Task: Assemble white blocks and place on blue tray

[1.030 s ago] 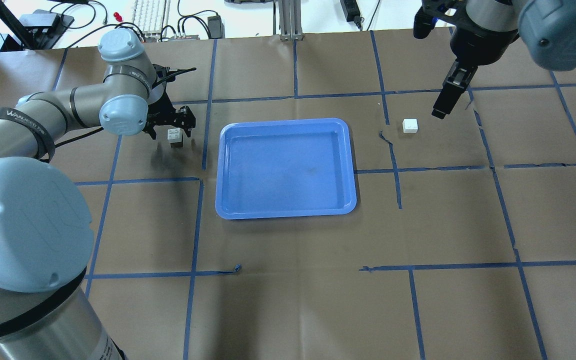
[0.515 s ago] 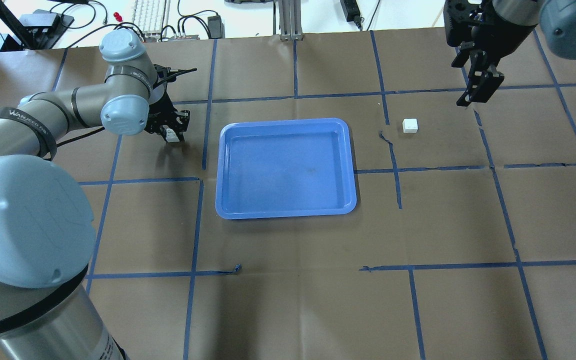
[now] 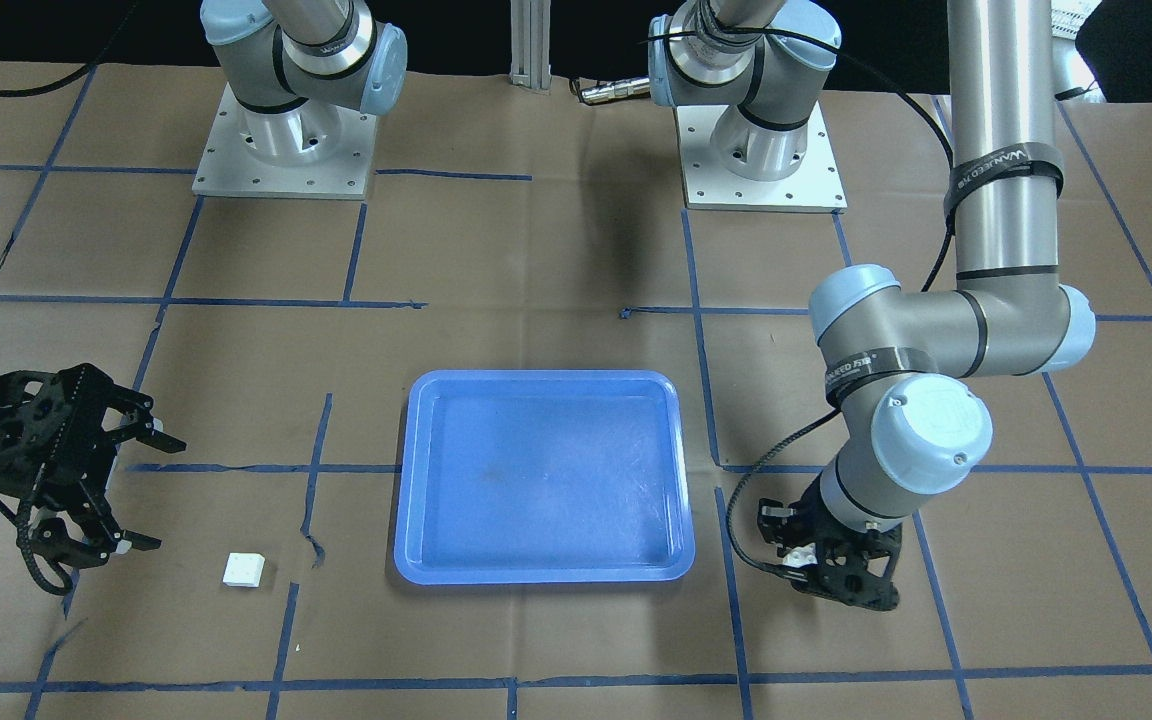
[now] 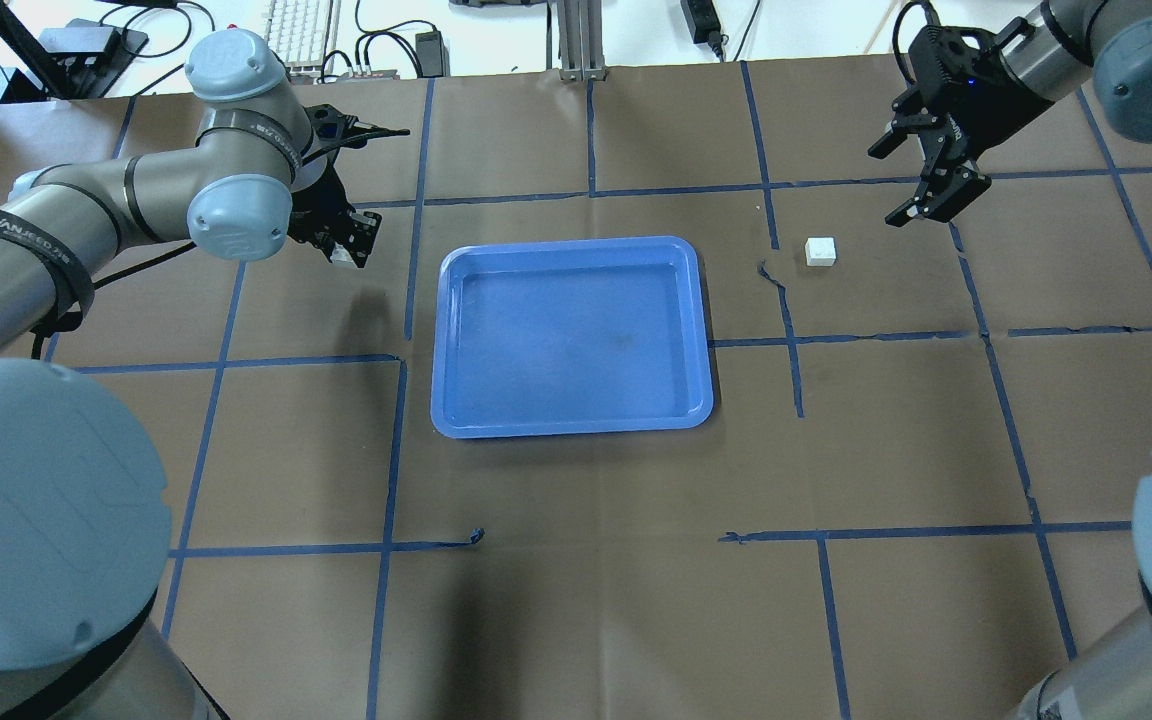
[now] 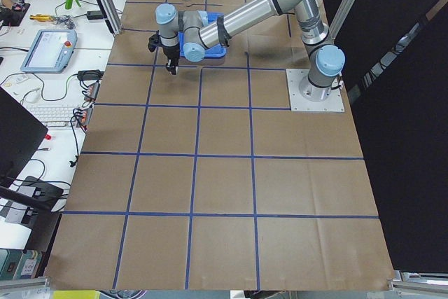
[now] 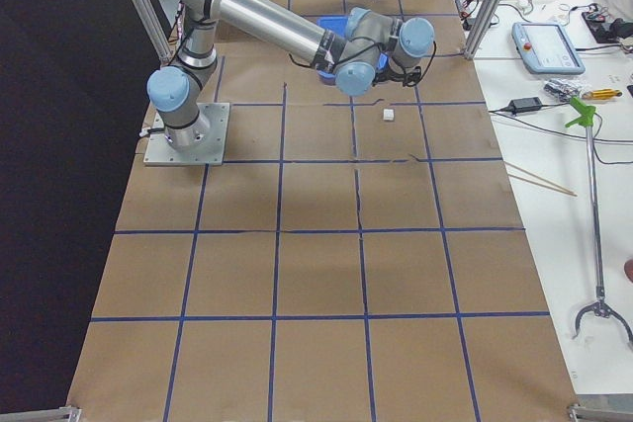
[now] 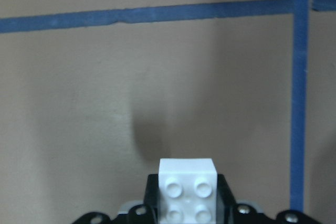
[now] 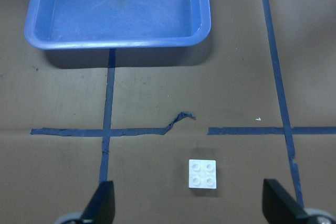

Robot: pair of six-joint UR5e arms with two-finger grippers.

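Observation:
My left gripper (image 4: pixel 344 242) is shut on one white block (image 4: pixel 341 255) and holds it just above the table, left of the blue tray (image 4: pixel 576 340). The left wrist view shows this block (image 7: pixel 188 190) studs-up between the fingers. The block also shows in the front view (image 3: pixel 796 553). The second white block (image 4: pixel 820 251) lies on the table right of the tray, studs up (image 8: pixel 202 173). My right gripper (image 4: pixel 891 185) is open wide and empty, raised a little beyond and to the right of that block. The tray holds nothing.
Brown paper with a blue tape grid covers the table (image 4: pixel 576 600). A torn tape end (image 4: pixel 771 272) lies between the tray and the loose block. Cables, a keyboard and other gear sit past the far edge (image 4: pixel 301 30).
My left gripper has shut on its white block and raised it slightly, moving it a bit farther back. My right arm has swung right and turned, its fingers now spread beside the loose block.

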